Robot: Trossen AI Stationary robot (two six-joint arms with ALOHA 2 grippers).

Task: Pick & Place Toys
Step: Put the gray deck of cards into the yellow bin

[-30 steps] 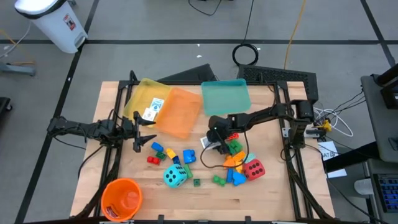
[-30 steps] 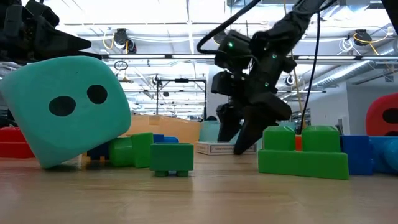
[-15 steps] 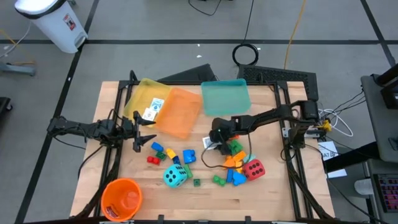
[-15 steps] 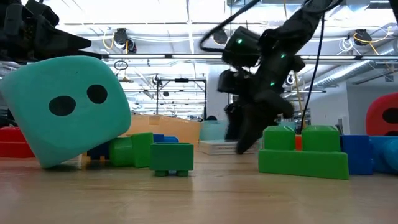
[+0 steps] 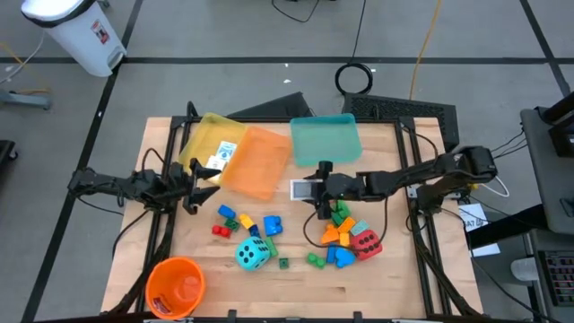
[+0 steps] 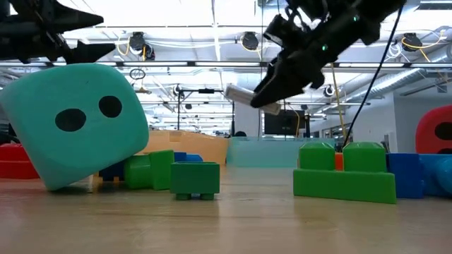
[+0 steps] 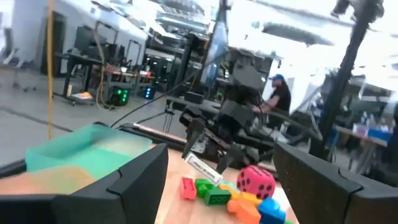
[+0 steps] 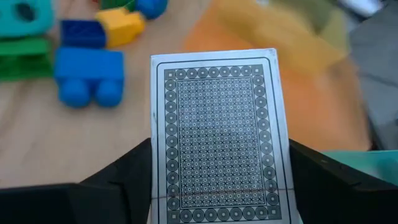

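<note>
Right gripper point(image 5: 316, 189) is raised above the table and clamps a thick white card box point(image 5: 303, 189) between its jaws; the wrist view shows the box's patterned back point(image 8: 219, 137) pinched along its near edge, and the low view shows it tilted in the air point(image 6: 241, 95), clear of the wood. The box hangs just in front of the teal tray point(image 5: 325, 140), between that tray and the brick pile. Three translucent trays sit along the far side of the table point(image 5: 386, 278): the yellow tray point(image 5: 208, 135) on the left holds a white card point(image 5: 221, 157) near its edge where the orange tray point(image 5: 256, 161) overlaps it; the orange tray shows nothing inside; the teal tray also shows nothing inside. The orange bucket point(image 5: 176, 287) stands at the near left corner, and no toy is visible in it. Loose toys lie on the wood: a cyan die point(image 5: 252, 254) near the middle front, a red die point(image 5: 365, 243) to its right, with green, orange and blue bricks point(image 5: 337, 235) clustered against the red die, and a scatter of small bricks point(image 5: 235, 221) behind the cyan die. Left gripper point(image 5: 199, 185) waits over the left side of the table beside the yellow tray, jaws standing apart and holding nothing.
</note>
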